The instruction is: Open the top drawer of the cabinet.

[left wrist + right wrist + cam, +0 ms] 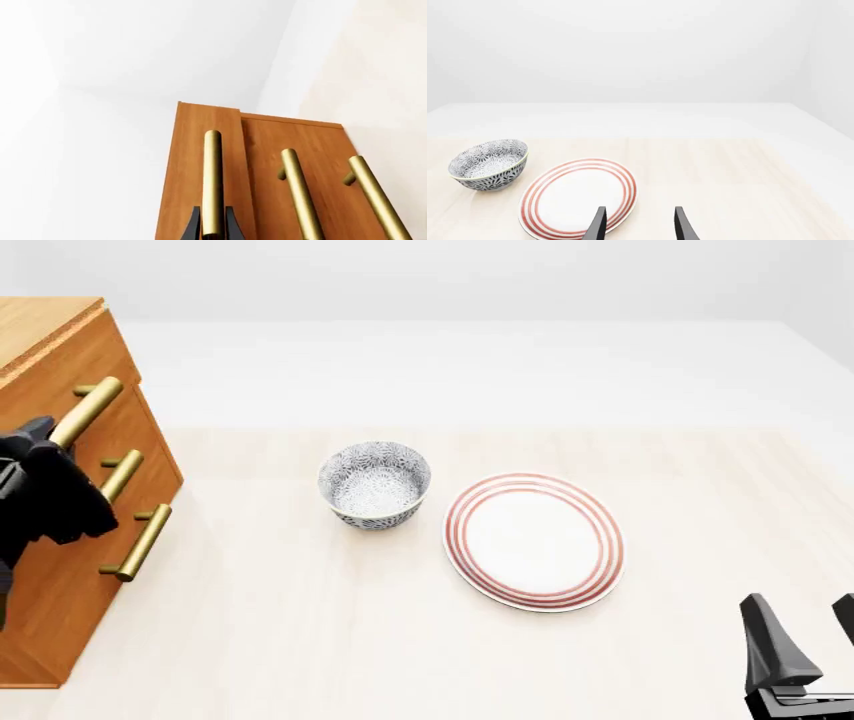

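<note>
Our left gripper [213, 231] squeezes the brass handle [213, 180] of the top drawer [74, 390], upper left in the front view. We should pull straight out, slowly. Our right gripper [639, 224] waits half open.

One cabinet [54, 570], three drawers, three brass handles, one bowl [375, 485], one plate [534, 540], two grippers, one table [334, 640].
</note>
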Tool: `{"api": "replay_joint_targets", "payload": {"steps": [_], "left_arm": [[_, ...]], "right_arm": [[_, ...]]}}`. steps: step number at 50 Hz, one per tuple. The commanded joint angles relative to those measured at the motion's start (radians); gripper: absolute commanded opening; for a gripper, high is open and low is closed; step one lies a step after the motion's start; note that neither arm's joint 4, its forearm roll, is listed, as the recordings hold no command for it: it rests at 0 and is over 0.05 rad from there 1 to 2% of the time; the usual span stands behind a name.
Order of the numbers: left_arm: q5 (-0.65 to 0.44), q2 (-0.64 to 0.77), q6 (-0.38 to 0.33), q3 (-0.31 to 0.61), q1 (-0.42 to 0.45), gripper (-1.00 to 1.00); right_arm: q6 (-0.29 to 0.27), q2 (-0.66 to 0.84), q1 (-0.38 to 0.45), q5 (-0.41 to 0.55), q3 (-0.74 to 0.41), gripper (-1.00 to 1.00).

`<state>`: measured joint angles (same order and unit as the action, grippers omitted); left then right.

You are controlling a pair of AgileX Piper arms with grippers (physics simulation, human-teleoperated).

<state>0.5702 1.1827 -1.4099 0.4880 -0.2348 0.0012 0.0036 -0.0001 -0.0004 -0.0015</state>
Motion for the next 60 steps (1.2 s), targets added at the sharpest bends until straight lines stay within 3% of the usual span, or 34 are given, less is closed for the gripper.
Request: {"api": "replay_joint_targets", "payload": {"steps": [1,18,39,60], "left_arm": [[-0.013,-0.047,-0.026,-0.075,0.003,-1.00],[-0.065,-0.093,-0.043,-0.057,0.066,-1.00],[-0.018,-0.031,-0.042,-0.054,0.157,-1.00],[-0.026,-0.080,-0.042,-0.068,0.209,-1.00]], "right_arm": [[0.000,0.001,0.000,0.000,-0.001,1.00],[0.000,0.001,0.000,0.000,-0.001,1.00],[0.000,0.000,0.000,0.000,-0.001,1.00],[-0.001,0.001,0.000,0.000,-0.001,1.00]]}}
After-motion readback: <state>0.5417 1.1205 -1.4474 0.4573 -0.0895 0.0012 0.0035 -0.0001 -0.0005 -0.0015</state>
